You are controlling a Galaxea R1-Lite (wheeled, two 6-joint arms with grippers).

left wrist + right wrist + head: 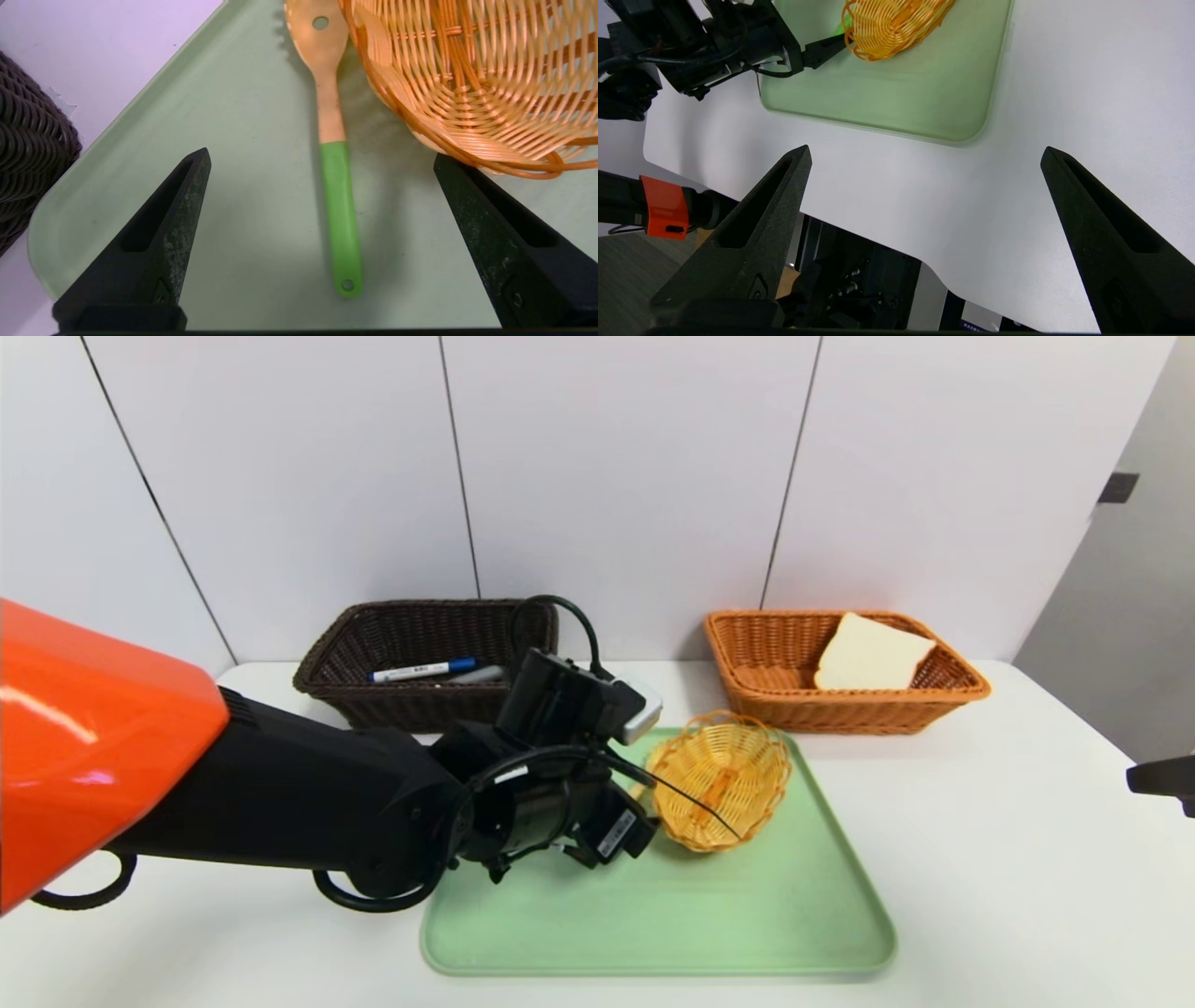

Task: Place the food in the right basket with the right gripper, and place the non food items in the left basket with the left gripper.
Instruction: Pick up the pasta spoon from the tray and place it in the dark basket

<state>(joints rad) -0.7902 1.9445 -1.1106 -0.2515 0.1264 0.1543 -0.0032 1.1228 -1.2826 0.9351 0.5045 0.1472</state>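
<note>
A wooden spoon with a green handle (pixel 341 214) lies flat on the pale green tray (pixel 747 915), beside a small yellow wicker basket (pixel 719 779) tipped on its side. My left gripper (pixel 321 154) hangs open low over the tray, its fingers either side of the handle, touching nothing. One fingertip (pixel 448 168) sits right by the wicker rim. The dark brown left basket (pixel 420 709) holds a blue-capped marker (pixel 422 669). A bread slice (pixel 870 655) leans in the orange right basket (pixel 840 714). My right gripper (pixel 927 149) is open and empty at the table's right front.
The left arm reaches across the table's front left, and its wrist hides the tray's far-left corner. Both big baskets stand against the white back wall. The brown basket's corner (pixel 28 154) lies just off the tray's edge. White tabletop (pixel 1008 859) stretches right of the tray.
</note>
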